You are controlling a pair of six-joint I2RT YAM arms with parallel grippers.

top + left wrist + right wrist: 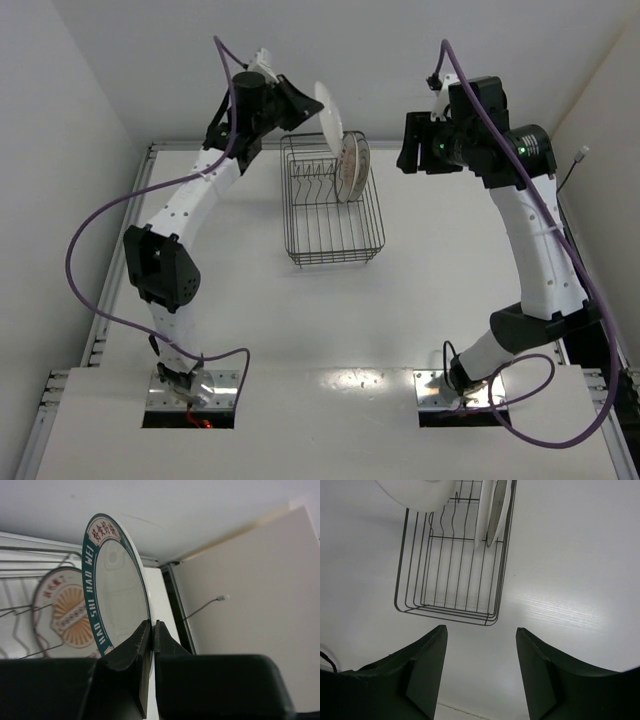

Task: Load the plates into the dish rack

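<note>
My left gripper (306, 108) is shut on the edge of the plate with the dark blue patterned rim (326, 116) and holds it upright above the far end of the dish rack (345, 250). In the left wrist view the gripper (151, 630) pinches that plate (117, 592) at its rim. Two plates stand on edge in the rack's far right part (351, 166); one has an orange-brown centre (70, 616). My right gripper (410, 152) is open and empty, high to the right of the rack. The right wrist view looks down past it (480, 635) on the rack (410, 580) and both plates (491, 511).
The rack is a dark wire basket on the white table, with upright tines (442, 527) left of the standing plates. White walls close in the table on the left, back and right. A thin cable (205, 606) sticks out at the right wall.
</note>
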